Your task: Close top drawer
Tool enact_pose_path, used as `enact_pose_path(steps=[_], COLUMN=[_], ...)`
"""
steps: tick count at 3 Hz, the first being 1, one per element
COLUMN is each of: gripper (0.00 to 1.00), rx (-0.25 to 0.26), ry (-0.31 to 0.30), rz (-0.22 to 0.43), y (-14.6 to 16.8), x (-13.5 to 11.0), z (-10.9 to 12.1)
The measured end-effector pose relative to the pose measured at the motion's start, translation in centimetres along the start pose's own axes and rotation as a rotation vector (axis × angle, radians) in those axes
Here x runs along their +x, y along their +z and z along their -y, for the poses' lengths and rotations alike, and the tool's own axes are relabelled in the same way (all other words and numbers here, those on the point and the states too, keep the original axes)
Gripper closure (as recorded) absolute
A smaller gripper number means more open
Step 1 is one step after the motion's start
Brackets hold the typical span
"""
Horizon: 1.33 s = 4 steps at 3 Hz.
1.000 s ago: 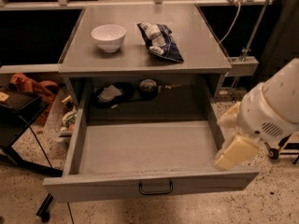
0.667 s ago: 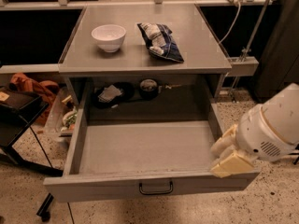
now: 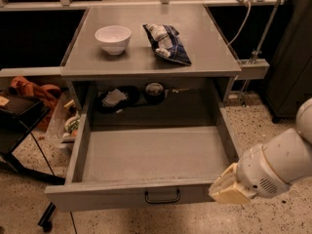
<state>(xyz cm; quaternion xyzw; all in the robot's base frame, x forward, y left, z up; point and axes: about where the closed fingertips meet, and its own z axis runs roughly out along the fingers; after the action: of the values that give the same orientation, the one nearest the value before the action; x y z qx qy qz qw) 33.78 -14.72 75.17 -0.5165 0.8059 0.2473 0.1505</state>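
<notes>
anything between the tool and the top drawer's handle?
Nothing but the top drawer's own bare grey front. In the camera view the tool sits at the front's right end, and the black handle is at its centre.

We see a grey table top (image 3: 209,57) carrying a white bowl (image 3: 112,38) at left and a crumpled dark snack bag (image 3: 165,44) near it, not touching. The gripper (image 3: 228,190) sits below, front right.

Dim overhead light, deep shadow behind; hand (image 3: 228,191) lit beside top drawer (image 3: 156,152) front-right corner.
</notes>
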Motion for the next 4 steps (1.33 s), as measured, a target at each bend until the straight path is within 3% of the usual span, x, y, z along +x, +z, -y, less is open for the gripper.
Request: enact_pose_path(steps=[1, 2, 4], gripper=[1.00, 0.84, 0.38], rx=[-0.017, -0.011, 0.031], ry=[0.034, 0.035, -0.016], rz=[0.020, 0.025, 0.035], y=[3.5, 5.5, 6.6], x=[1.8, 2.4, 1.6], z=[1.4, 3.4, 7.9])
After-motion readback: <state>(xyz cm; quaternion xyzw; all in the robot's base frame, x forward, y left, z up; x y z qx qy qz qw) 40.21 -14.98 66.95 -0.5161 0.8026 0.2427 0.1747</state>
